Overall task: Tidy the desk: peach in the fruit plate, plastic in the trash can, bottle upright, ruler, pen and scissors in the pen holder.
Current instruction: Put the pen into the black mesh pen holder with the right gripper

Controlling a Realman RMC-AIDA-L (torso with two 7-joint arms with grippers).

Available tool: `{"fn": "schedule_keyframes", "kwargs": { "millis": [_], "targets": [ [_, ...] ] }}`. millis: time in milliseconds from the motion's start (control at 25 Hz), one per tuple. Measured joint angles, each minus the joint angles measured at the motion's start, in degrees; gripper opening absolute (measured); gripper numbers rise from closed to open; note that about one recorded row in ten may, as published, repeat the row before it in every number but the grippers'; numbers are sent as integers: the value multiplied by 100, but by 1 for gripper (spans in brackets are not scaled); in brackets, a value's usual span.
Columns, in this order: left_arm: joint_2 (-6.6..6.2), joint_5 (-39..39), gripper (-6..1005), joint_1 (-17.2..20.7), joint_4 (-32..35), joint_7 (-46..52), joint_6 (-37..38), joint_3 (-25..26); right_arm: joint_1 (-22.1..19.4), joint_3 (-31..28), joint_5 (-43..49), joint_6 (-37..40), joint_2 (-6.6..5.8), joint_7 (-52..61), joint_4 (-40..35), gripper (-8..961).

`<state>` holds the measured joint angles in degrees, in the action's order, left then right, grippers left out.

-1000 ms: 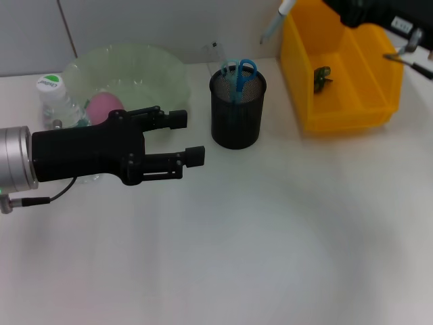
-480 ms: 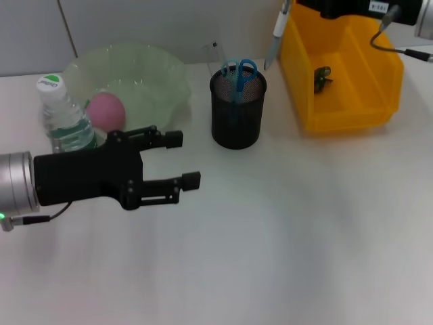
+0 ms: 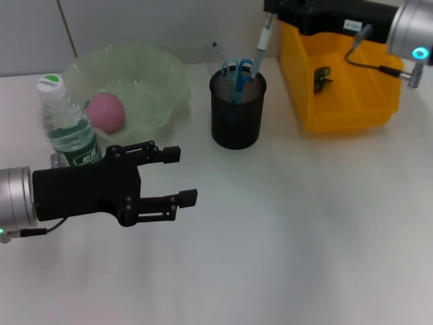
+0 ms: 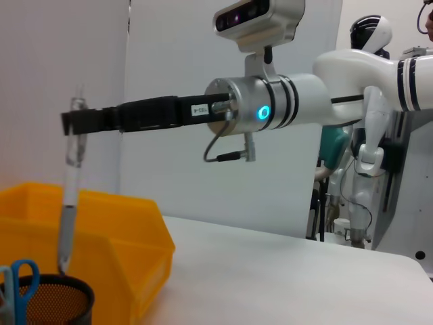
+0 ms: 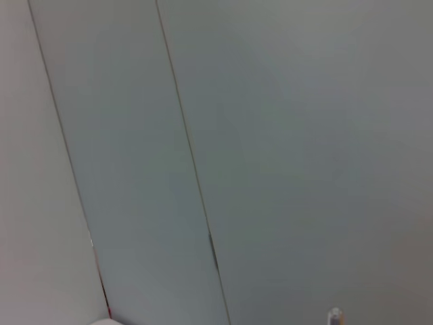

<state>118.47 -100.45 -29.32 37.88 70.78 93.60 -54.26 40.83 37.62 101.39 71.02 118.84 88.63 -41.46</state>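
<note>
While our right gripper [image 3: 269, 15] pinches the pen [image 3: 260, 46] upright over the pen holder [image 3: 236, 112] at 12 o'clock for dropping in, our left gripper [image 3: 177, 176] hangs spread, empty, at 9.

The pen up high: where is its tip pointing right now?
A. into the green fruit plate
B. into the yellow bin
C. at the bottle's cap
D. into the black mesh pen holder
D: the right gripper holds the pen upright, its tip just over the pen holder beside the scissors.
</note>
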Motion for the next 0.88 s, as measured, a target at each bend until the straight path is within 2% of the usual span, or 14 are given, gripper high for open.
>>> {"fn": "schedule_keyframes", "kwargs": {
  "millis": [320, 520, 880],
  "targets": [
    [-13, -48, 795, 30, 0, -15, -35, -22, 385, 250, -156, -615, 2, -584, 829, 274],
    [-11, -64, 795, 37, 1, -29, -50, -25, 449, 754, -175, -1018, 19, -603, 942, 282],
    [-13, -63, 795, 64, 0, -16, -52, -22, 466, 947, -168, -1237, 48, -607, 1031, 296]
  ]
}}
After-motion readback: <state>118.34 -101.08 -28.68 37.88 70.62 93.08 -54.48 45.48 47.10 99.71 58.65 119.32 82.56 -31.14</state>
